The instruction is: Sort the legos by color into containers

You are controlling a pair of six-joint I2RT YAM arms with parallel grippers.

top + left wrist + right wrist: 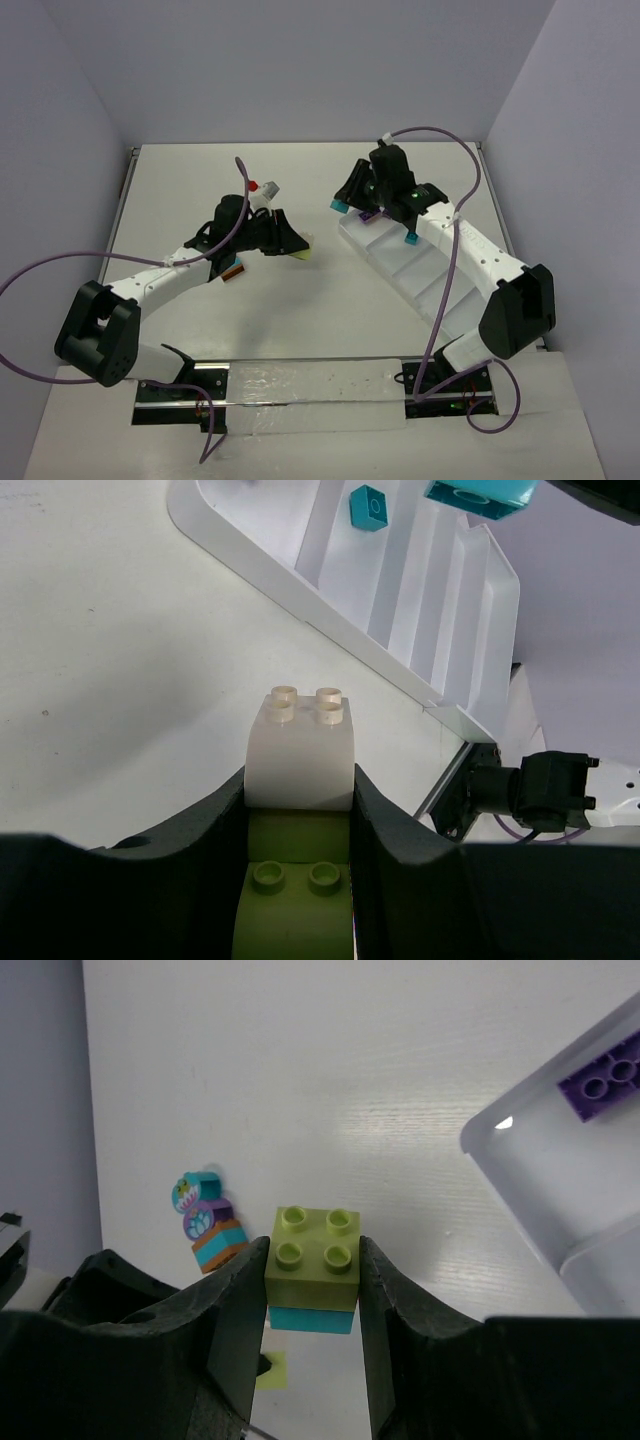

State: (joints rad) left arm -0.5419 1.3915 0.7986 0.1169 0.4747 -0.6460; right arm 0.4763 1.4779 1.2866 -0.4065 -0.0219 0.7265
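Near the worktop's centre, clamped tight in the left gripper (299,800): cream-on-lime stack (297,745), lower end cut off. Under that arm, multicoloured clump (208,1222), mostly hidden from above. Toward the far right, pinched in the right gripper (314,1295): lime-on-teal pair (317,1245), just off the tray (415,272)'s far end.

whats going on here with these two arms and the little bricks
Toy bricks are being sorted by colour into a white tray. The left claw grips a cream-on-lime stack; the right claw grips a lime-on-teal stack beside the tray. A purple brick and a teal brick already lie in separate compartments. A mixed clump sits on the table.
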